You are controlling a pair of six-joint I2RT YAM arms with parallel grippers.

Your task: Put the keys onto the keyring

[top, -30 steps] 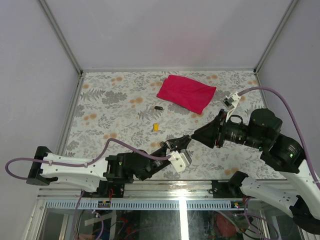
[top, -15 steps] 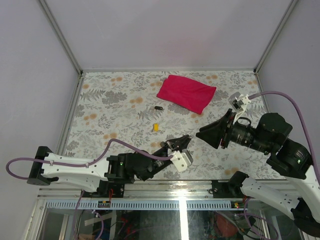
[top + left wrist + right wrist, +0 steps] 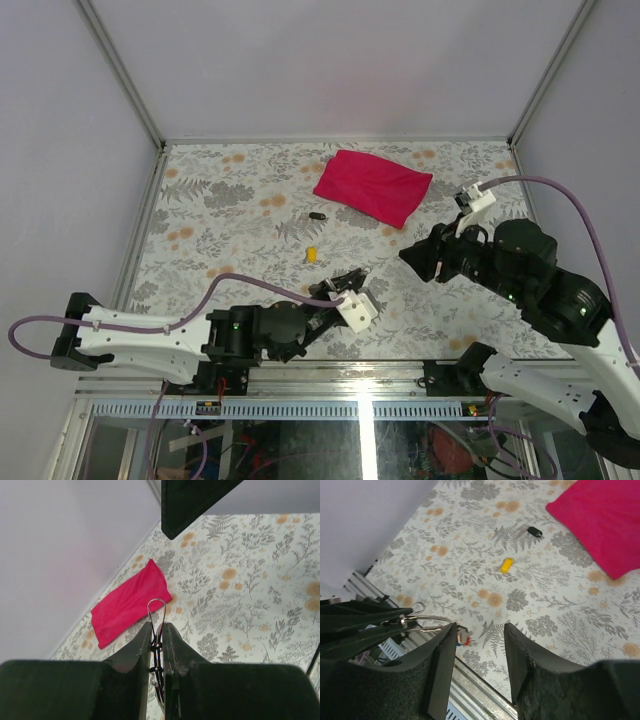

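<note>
Our left gripper [image 3: 157, 630] stays out of it, clamped on the keyring [image 3: 156, 600], while our right gripper [image 3: 480, 628], jaws apart and empty, must next, we judge, reach far for the pink cloth.

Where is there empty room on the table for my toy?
The biggest bare patch of table is on the left, between the left wall and the yellow key and black key. A thinner strip runs behind the pink cloth, along the back wall. The near middle is crowded: the left gripper pinches the keyring, facing the open right gripper.
</note>
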